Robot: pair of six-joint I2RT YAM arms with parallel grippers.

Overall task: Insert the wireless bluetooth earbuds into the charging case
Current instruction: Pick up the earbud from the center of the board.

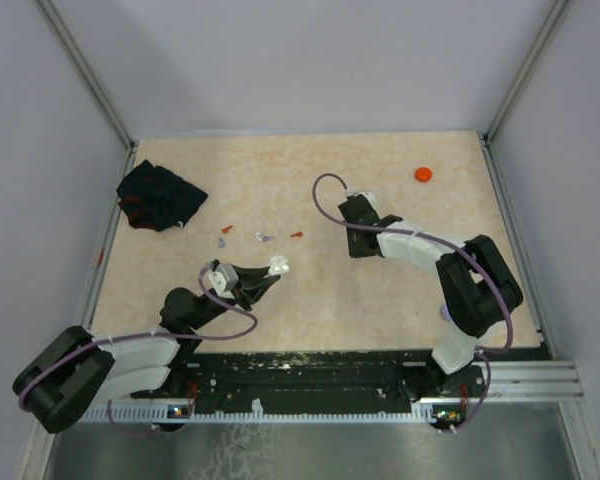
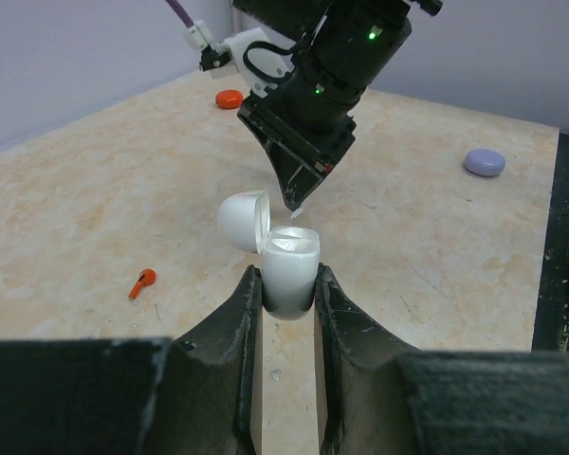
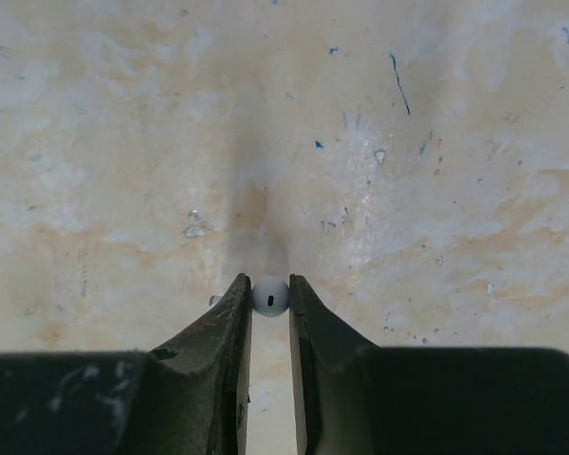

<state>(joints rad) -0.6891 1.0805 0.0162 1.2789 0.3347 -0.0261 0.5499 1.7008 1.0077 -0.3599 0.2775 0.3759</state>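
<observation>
The charging case (image 2: 290, 270) looks like glossy white plastic, smooth enough to catch highlights. The white earbud (image 3: 269, 297) is smooth plastic too, a bit duller. The fingers (image 2: 229, 327) of the left gripper (image 2: 287, 277) and the right gripper (image 3: 268, 282) are matt black plastic, kinda grainy. The table (image 1: 310, 290) is a matt beige marbled top, scuffed and speckled. The black cloth (image 1: 160, 195) is soft crumpled fabric.

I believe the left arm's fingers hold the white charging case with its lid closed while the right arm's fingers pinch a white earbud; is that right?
Not quite: the lid stands open, not closed, as the left wrist view shows. The left arm's fingers do hold the white charging case, and the right arm's fingers do pinch a white earbud.
</observation>
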